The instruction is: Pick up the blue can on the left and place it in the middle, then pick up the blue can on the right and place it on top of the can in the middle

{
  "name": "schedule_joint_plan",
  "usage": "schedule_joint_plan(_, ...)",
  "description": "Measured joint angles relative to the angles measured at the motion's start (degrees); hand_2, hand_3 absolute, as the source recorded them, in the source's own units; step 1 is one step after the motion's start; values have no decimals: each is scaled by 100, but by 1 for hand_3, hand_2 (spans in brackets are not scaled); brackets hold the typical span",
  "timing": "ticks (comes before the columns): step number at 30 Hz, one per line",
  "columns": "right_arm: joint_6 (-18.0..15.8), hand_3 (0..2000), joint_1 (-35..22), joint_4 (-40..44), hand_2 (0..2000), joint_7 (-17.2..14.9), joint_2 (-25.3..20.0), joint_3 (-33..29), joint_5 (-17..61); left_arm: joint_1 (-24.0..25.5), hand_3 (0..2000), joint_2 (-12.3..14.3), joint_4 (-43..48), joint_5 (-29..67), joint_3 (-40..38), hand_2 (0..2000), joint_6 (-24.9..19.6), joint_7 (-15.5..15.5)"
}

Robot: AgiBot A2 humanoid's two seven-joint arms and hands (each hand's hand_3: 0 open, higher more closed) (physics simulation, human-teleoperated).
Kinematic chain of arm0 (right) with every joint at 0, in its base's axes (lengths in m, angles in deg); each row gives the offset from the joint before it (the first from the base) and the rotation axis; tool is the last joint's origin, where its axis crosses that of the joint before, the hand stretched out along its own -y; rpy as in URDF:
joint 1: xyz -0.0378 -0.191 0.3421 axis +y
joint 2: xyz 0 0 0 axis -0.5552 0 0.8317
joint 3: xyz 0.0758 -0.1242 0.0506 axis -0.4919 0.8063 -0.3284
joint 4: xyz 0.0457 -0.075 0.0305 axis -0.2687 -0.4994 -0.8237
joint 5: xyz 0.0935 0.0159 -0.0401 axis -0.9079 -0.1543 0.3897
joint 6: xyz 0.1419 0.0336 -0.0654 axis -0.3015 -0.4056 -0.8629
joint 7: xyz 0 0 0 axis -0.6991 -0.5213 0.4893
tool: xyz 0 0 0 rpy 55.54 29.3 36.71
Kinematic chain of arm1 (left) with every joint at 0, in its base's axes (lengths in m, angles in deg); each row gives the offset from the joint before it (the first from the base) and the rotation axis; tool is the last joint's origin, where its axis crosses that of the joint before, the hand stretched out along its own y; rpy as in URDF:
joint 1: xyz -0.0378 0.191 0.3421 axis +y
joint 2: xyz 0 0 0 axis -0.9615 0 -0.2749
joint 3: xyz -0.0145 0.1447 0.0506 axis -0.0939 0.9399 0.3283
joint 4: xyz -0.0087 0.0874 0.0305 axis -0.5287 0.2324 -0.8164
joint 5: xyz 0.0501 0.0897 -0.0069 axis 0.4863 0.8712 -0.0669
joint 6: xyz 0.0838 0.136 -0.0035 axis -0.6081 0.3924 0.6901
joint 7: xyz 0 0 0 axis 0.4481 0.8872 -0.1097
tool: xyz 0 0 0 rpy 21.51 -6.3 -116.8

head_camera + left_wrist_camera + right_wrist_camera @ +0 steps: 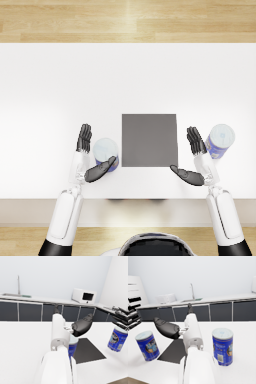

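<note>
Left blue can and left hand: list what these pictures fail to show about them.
- Contact: in the head view the left hand brackets the left blue cylindrical can; whether it touches the can cannot be told.
- Left wrist view: the white forearm hides most of that can, label included.
- Label text: in the right wrist view the can is too blurred to read in full.
- Left fingers: in the right wrist view, cut off by the picture edge.

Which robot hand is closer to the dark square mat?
Right. The right hand has its thumb at the mat's corner; the left hand sits farther off, beside the left blue can.
</note>
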Motion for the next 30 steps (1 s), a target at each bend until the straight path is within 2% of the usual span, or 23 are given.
schedule_joint_plan(19, 0, 0, 0, 0, 0, 0, 0, 0, 0, 0, 0, 0, 0, 0, 0, 0, 0, 0)
schedule_joint_plan(21, 278, 0, 13, 30, 0, 281, -30, 80, 0, 33, 0, 18, -33, 0, 91, 0, -281, -280)
schedule_joint_plan(24, 463, 0, -21, -70, 0, 469, -104, -66, 0, 128, 0, 24, -21, 0, 108, 0, -468, -467)
schedule_joint_plan(30, 557, 0, -163, -203, 0, 564, -226, -816, 1527, 224, 0, 79, -189, 1528, 42, 0, -563, -562)
